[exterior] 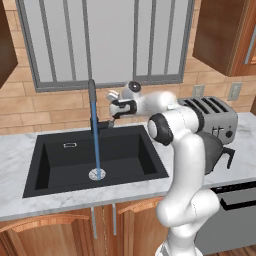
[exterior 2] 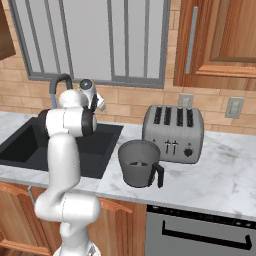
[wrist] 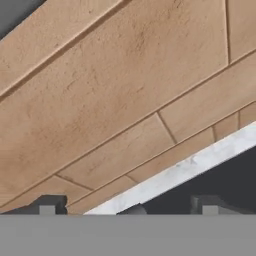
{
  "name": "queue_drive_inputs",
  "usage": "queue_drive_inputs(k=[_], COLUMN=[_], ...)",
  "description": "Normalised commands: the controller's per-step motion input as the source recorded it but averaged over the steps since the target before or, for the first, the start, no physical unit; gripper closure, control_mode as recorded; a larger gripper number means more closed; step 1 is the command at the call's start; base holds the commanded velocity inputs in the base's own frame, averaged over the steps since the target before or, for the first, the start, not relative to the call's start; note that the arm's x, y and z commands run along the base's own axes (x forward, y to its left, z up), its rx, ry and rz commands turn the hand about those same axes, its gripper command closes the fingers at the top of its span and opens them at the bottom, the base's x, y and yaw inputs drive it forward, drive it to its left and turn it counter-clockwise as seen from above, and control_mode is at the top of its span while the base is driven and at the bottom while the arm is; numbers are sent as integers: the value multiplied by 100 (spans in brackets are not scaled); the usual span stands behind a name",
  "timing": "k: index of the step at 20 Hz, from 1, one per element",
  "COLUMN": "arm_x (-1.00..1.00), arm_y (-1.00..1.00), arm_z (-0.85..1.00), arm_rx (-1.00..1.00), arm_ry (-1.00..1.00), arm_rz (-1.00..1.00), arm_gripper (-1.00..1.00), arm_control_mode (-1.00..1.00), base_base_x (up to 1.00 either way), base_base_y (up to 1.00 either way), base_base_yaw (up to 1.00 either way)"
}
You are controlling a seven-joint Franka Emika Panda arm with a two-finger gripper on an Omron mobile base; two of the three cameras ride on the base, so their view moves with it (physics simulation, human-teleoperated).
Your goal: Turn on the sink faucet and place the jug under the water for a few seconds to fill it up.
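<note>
Water (exterior: pixel 96 150) is running, a thin blue line dropping straight from the faucet (exterior: pixel 92 102) onto the round drain (exterior: pixel 97 174) at the middle of the black sink (exterior: pixel 50 165). The faucet stands upright at the basin's twelve o'clock edge, long axis vertical, its small side lever (exterior: pixel 106 124) sticking out toward three o'clock. The jug (exterior 2: pixel 139 163) sits upright on the marble counter (exterior 2: pixel 225 185), rim up and wider than its base, black handle turned toward four o'clock in the right base view; it is just in front of the silver toaster (exterior 2: pixel 173 133) and well off to the sink's three o'clock. My own elbow stands between the jug and the basin in the left base view. My pincer (exterior: pixel 114 108) hangs just beside the faucet neck, above the lever, jaws spread wide, holding nothing and touching nothing. Ahead of my fingertips (wrist: pixel 48 206) is the tan brick backsplash (wrist: pixel 115 85) and a strip of marble rim.
</note>
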Motion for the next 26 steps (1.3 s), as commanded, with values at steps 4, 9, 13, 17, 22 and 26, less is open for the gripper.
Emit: queue_drive_inputs(k=[4, 9, 13, 17, 22, 26], arm_x=[-69, -95, -100, -100, -100, -100], arm_y=[-16, -13, -14, -16, -18, -23], arm_z=[55, 54, 53, 48, 50, 51], arm_rx=[4, 4, 3, 3, 3, 3], arm_ry=[-1, 0, 0, 0, 0, 0], arm_rz=[-6, -5, -3, -3, -2, -2], arm_gripper=[-100, -100, -100, -100, -100, -100], arm_control_mode=[-100, -100, -100, -100, -100, -100], base_base_x=[0, 0, 0, 0, 0, 0], base_base_y=[0, 0, 0, 0, 0, 0], base_base_yaw=[0, 0, 0, 0, 0, 0])
